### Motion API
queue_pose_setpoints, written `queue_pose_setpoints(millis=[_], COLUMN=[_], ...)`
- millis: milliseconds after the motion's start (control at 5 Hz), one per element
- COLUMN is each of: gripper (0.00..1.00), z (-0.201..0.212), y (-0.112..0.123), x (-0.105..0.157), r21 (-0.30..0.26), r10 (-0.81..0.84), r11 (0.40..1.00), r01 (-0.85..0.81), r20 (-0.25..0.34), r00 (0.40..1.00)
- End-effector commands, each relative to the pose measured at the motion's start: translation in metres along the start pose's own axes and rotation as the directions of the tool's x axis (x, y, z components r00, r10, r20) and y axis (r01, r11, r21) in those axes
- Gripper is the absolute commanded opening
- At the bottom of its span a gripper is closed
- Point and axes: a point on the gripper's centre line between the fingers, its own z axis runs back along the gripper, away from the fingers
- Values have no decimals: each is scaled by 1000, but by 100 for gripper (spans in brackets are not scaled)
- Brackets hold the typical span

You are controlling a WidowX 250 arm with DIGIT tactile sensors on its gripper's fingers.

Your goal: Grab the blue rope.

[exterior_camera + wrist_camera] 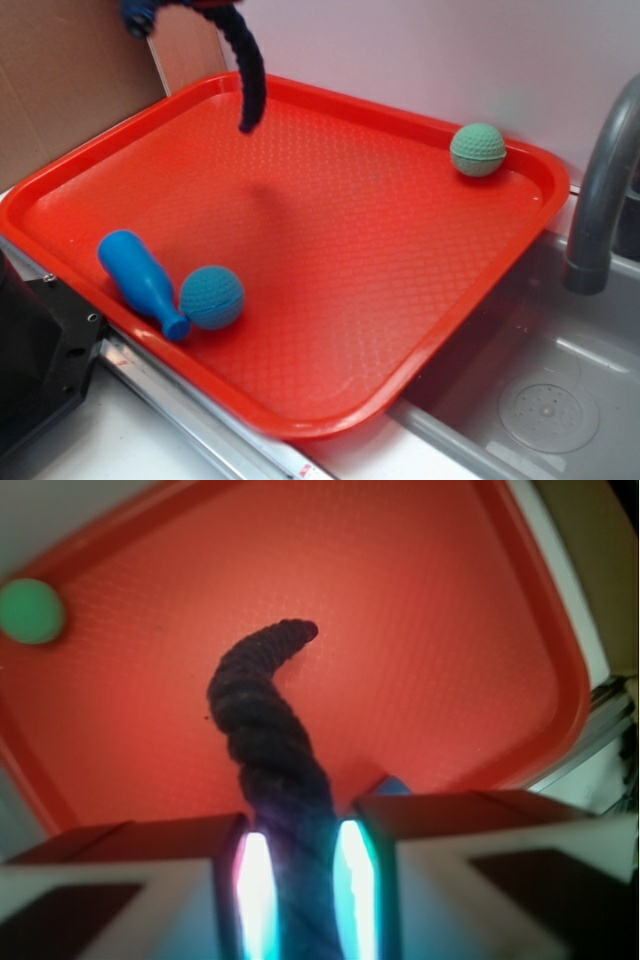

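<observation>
Gripper: we see the gripper (300, 880) only in the wrist view; its two fingers (255, 890) are pinched against the sides of the blue rope (262, 725), with the rope filling the gap between them.

Rope position: in the exterior view the blue rope (250, 75) hangs from the top edge of the frame, its free end dangling above the far left part of the red tray (330, 290) and clear of the surface. We judge it fully lifted, since no part appears to touch the tray.

Rope shape: it curves as it hangs, which fits a thick, flexible braid held at one end only.

Why held so: we judge that a grip near one end lets the rest drop freely, so nothing drags over the other toys.

Other objects: blue bowling pin (140, 280) lies on its side at the near left, touching the teal ball (212, 297). A green ball (478, 150) rests in the far right corner, well apart from the rope.

Surroundings: a grey faucet (600, 190) and sink (545, 400) sit to the right of the tray.

Task status: we judge the grab achieved, provided the pinch does not slip.
</observation>
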Motion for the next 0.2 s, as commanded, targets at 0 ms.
queue_pose_setpoints(millis=[0], gripper=[0], z=[11], y=[10], x=[19], r21=[-30], r10=[2], r11=[1000], r01=[0], r20=[75], r00=[997])
